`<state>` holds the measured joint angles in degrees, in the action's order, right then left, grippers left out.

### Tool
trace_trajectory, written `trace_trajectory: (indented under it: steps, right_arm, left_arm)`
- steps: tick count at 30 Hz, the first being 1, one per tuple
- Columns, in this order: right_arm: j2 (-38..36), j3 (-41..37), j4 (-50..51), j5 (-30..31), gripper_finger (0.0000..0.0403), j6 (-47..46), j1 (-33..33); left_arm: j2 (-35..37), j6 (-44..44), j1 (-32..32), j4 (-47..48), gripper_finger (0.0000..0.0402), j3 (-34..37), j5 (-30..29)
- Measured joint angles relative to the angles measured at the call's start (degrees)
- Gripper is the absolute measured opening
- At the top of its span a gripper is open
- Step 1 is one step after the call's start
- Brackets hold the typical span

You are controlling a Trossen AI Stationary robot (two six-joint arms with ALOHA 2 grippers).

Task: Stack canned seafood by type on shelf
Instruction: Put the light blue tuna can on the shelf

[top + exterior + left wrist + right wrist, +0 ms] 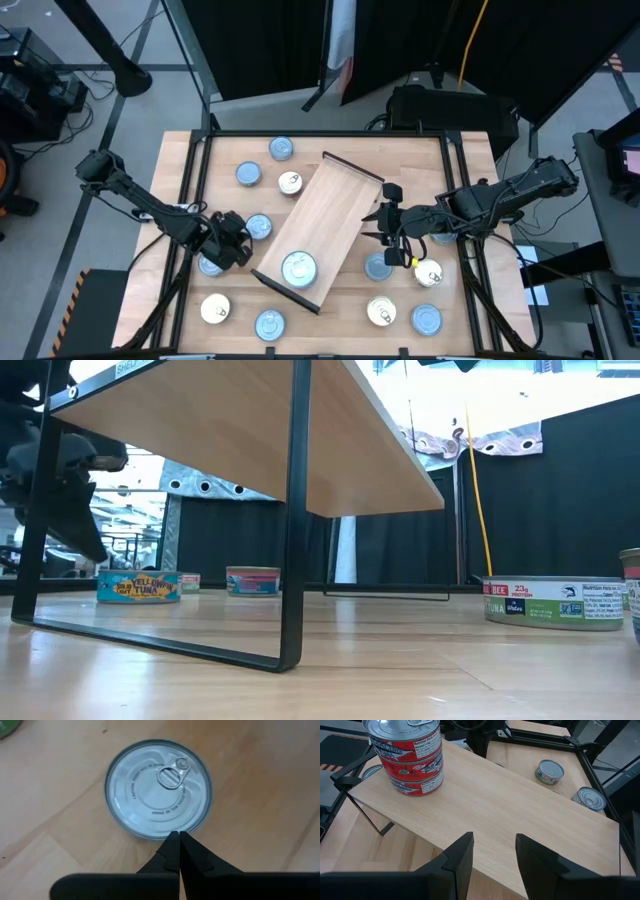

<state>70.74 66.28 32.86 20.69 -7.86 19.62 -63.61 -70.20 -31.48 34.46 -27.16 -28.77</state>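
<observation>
Tabletop point(460, 150) | tin point(158, 789) just beyond left hand point(178, 845) | fingers together

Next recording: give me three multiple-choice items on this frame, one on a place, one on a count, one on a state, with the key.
1. Where does the stack of tins stand?
A. on the shelf
B. on the tabletop
C. in an end effector

2. How many tins are in that stack?
A. one
B. three
C. six

3. How is the left end effector?
A. shut, holding nothing
B. wide open
C. clamped on a tin

Key: 1 A, the right wrist view shows the stack on the board near one end. 2 B, three red-labelled bands. 3 A, its fingertips meet beside a silver pull-tab tin; the right end effector is open.
</observation>
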Motion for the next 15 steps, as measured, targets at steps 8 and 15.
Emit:
trace_trajectory:
  steps: [8, 15]
  right_arm:
    - [0.00, 0.00, 0.00, 0.00, 0.0139, -0.44, 0.00]
    - [0.00, 0.00, 0.00, 0.00, 0.0139, -0.44, 0.00]
  left_arm:
    - [0.00, -1.39, -0.02, 0.55, 0.0000, 0.00, -1.80]
    - [-0.02, -2.12, -0.02, 0.06, 0.0000, 1.39, -2.39]
